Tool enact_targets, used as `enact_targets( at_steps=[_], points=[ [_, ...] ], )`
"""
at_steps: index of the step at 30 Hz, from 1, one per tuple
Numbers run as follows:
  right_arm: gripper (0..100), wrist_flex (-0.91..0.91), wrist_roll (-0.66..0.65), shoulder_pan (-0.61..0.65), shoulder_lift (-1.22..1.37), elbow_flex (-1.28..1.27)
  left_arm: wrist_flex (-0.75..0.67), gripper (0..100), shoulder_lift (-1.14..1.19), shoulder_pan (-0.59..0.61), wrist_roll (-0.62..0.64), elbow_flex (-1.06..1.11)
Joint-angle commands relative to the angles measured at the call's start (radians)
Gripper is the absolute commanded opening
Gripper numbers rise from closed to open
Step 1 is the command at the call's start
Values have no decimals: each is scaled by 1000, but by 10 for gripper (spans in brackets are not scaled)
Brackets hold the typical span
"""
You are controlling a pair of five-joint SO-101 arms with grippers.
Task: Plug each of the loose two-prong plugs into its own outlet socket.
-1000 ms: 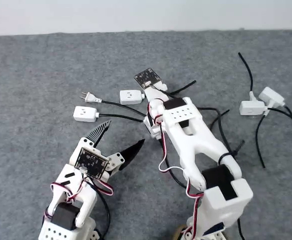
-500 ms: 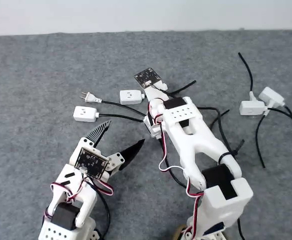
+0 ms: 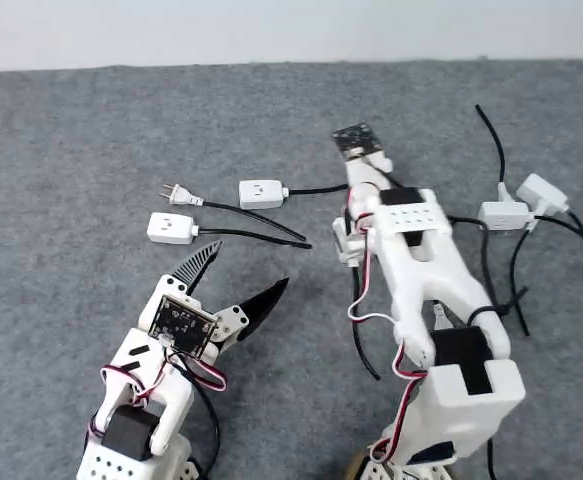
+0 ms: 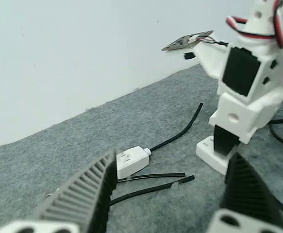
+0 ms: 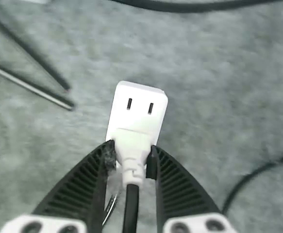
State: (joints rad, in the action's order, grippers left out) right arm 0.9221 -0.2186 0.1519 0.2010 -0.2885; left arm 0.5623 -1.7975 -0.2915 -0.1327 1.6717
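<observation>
My right gripper [image 5: 129, 150] is shut on the cord end of a white outlet socket [image 5: 137, 110], whose two slots face up toward the wrist. From above, that socket [image 3: 345, 243] sits low over the mat beside the right arm. A loose two-prong plug [image 3: 177, 193] lies at the left, with a white socket [image 3: 169, 228] just below it and another socket [image 3: 261, 192] to its right. My left gripper [image 3: 253, 262] hangs open near the front left, a little short of them. Between its fingers [image 4: 85, 194] I see the second socket [image 4: 131, 162].
Two joined white pieces [image 3: 516, 205] lie at the far right with black cords [image 3: 516, 270] trailing toward the front. More cord ends [image 3: 296, 238] lie on the grey mat [image 3: 71, 150] between the arms. The right arm's body [image 4: 243, 92] stands close to the left gripper.
The right arm has swung to the right, carrying the held socket and its cord along. The left arm has not moved.
</observation>
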Motion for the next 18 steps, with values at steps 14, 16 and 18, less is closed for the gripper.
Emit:
enact_targets(
  at_steps=[14, 16, 18],
  points=[
    [8, 18, -25, -357, -10, 181, -17, 349, -2, -6, -5, -12],
    [8, 7, -40, -389, -10, 181, -17, 349, -2, -6, -5, -12],
    [8, -12, -41, -424, -8, 181, -17, 349, -2, -6, -5, -12]
  ],
)
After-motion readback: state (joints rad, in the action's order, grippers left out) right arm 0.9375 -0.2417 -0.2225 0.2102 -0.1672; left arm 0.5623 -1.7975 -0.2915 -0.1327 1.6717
